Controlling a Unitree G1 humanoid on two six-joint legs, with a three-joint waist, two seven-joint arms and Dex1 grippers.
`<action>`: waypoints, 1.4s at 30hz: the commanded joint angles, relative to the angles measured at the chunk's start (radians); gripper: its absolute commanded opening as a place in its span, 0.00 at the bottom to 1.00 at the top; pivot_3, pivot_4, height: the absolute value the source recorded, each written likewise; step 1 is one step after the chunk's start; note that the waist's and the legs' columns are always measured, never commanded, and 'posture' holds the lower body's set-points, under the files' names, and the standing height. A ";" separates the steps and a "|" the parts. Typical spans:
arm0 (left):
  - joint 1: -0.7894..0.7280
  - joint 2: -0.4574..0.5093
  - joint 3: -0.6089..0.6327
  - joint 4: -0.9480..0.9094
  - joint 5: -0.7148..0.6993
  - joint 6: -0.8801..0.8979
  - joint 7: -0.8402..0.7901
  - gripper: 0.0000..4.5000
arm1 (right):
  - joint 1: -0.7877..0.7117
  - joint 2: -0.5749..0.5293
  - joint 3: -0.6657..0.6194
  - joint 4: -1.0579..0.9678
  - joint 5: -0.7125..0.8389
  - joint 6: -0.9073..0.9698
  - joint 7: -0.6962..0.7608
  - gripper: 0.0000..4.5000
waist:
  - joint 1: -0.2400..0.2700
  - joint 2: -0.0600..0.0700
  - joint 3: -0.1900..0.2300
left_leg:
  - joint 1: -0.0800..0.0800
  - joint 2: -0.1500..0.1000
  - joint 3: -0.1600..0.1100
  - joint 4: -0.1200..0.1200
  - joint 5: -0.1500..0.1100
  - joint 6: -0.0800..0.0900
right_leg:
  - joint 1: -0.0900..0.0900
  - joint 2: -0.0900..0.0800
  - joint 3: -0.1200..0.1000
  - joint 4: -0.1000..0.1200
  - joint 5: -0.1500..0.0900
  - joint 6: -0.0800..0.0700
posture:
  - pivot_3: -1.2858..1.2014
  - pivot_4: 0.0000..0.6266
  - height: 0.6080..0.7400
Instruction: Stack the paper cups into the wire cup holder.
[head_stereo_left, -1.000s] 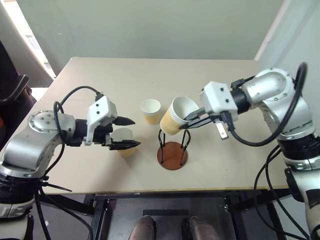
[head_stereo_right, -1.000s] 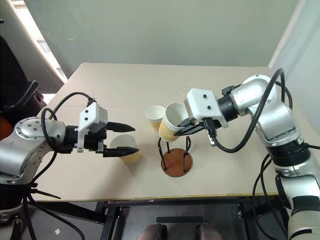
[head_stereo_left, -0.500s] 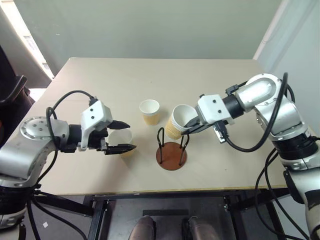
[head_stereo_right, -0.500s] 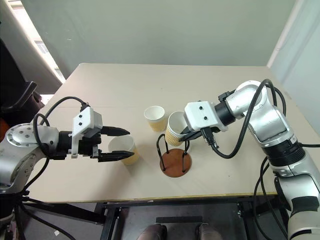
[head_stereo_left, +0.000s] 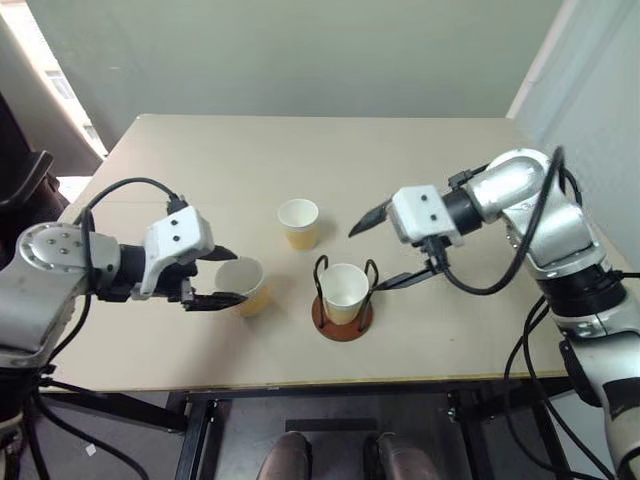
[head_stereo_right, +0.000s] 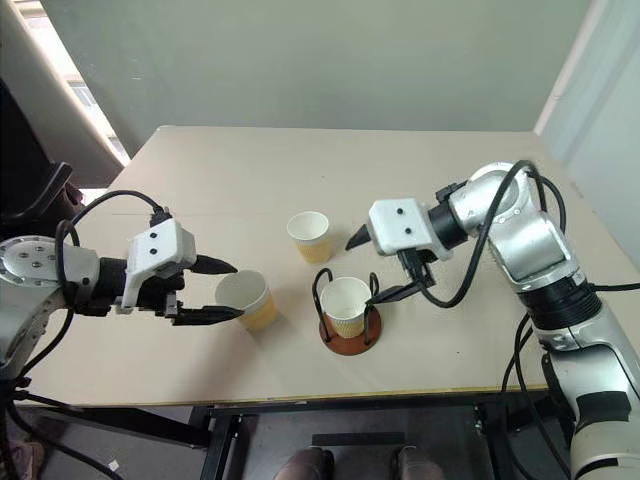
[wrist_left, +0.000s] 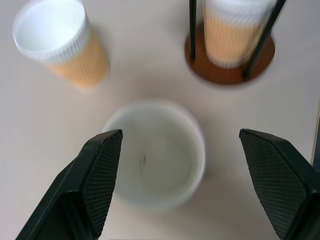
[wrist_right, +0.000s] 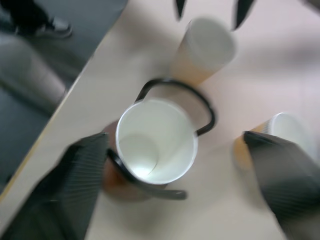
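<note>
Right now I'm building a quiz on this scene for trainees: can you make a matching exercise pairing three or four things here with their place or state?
Things:
1. cup in the wire cup holder
2. cup between the left gripper's fingers
3. cup farther back on the table
4. right gripper

States:
A. open, just above the holder
B. standing alone, no gripper near
C. upright between the black wire loops
D. flanked by open fingers, not gripped

Pairs: 1-C, 2-D, 3-B, 4-A
</note>
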 joint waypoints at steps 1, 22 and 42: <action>-0.047 0.016 -0.068 0.020 0.070 -0.071 -0.058 0.89 | -0.001 0.028 -0.092 -0.052 0.098 0.105 -0.069 0.99 | 0.000 0.000 0.000 | 0.000 0.000 0.000 0.000 0.000 0.000 | 0.000 0.000 0.000 0.000 0.000 0.000 | 0.52 0.24 1.00; -0.156 -0.108 -0.226 0.080 0.193 -0.163 -0.177 0.01 | 0.083 -0.034 -0.068 -0.146 0.087 0.187 -0.118 1.00 | -0.001 0.000 0.000 | -0.001 0.000 0.000 0.000 0.000 0.000 | -0.002 0.000 0.000 0.000 0.003 0.005 | 0.52 0.24 1.00; -0.737 -0.343 -0.332 0.198 -0.128 -0.282 -0.384 0.01 | 0.239 -0.308 -0.282 -0.146 0.246 0.215 -0.031 1.00 | 0.003 0.001 0.000 | -0.002 0.000 0.002 0.011 -0.003 0.008 | 0.005 -0.001 0.001 -0.003 0.009 0.020 | 0.52 0.24 1.00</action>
